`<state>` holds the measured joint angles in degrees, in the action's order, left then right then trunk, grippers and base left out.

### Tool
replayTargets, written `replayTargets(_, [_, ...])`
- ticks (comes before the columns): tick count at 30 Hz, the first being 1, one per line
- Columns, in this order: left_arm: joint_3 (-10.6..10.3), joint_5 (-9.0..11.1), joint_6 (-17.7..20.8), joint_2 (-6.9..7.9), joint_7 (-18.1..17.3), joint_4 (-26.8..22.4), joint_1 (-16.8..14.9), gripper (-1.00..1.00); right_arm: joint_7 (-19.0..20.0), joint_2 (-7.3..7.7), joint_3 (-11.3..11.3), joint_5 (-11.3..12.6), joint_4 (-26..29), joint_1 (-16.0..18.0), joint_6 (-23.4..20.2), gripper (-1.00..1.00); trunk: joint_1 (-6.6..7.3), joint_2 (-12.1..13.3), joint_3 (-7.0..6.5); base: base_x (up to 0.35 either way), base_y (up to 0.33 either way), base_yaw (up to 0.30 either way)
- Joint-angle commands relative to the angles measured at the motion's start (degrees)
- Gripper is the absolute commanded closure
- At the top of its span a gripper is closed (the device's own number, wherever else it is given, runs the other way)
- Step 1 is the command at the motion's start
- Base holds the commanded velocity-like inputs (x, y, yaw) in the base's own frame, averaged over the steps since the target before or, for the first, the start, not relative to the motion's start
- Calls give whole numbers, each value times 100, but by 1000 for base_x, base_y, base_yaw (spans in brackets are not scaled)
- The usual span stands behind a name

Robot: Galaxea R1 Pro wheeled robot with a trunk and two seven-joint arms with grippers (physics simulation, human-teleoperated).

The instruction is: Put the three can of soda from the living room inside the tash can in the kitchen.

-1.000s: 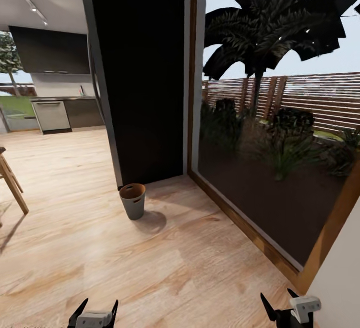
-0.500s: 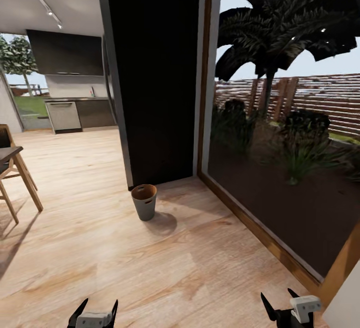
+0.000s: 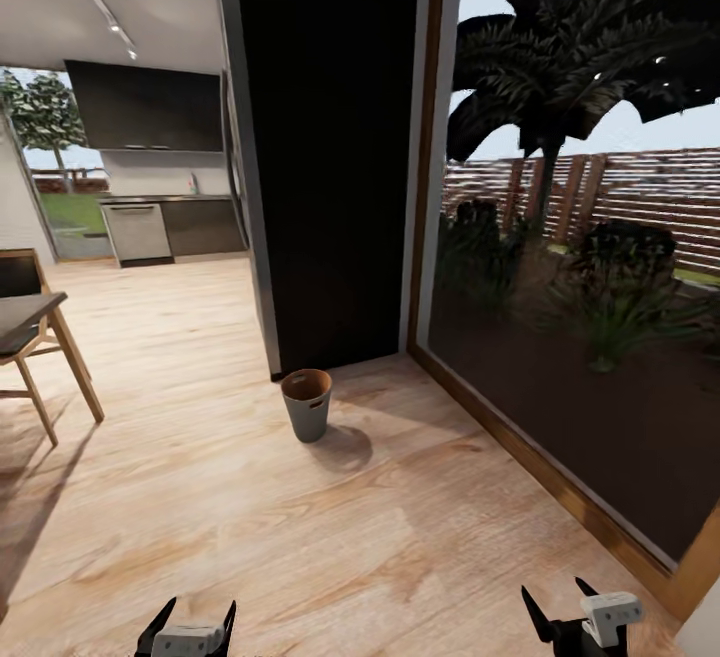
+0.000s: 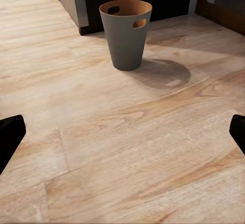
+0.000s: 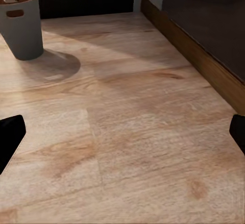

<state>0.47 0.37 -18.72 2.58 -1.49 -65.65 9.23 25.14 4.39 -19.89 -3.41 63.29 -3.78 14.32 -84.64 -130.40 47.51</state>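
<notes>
The trash can (image 3: 307, 405), a small tapered grey bin with a brown inside and oval handle cut-outs, stands upright on the wood floor just in front of a tall dark cabinet block. The left wrist view has the trash can (image 4: 126, 35) straight ahead, and in the right wrist view the trash can (image 5: 20, 24) sits off to one side. My left gripper (image 3: 197, 609) and right gripper (image 3: 555, 597) hang low at the near edge of the head view, both open and holding nothing. The soda cans are out of view.
A tall dark cabinet block (image 3: 330, 157) rises behind the bin. A glass wall with a wooden sill (image 3: 560, 482) runs along the right. A wooden chair and table (image 3: 40, 337) stand at left. The kitchen with its steel dishwasher (image 3: 137, 234) lies at the far back left.
The whole head view has shifted, so the camera has turned left: bin and cabinet block sit further right in the picture and the chair has come in. Both grippers hold the same pose.
</notes>
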Motion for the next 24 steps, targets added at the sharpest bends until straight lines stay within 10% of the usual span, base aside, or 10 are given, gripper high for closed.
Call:
replayTargets(1, [1,-1,0,1,0,0,0,-100,0,-1,1,-1,1,0,0,-100,0,0,0,0,103,157])
replayTargets(24, [-1,-2,2,-2,0,3,0,-100,0,-5,3,-2,-1,0,1,-100,0,0,0,1,17,235])
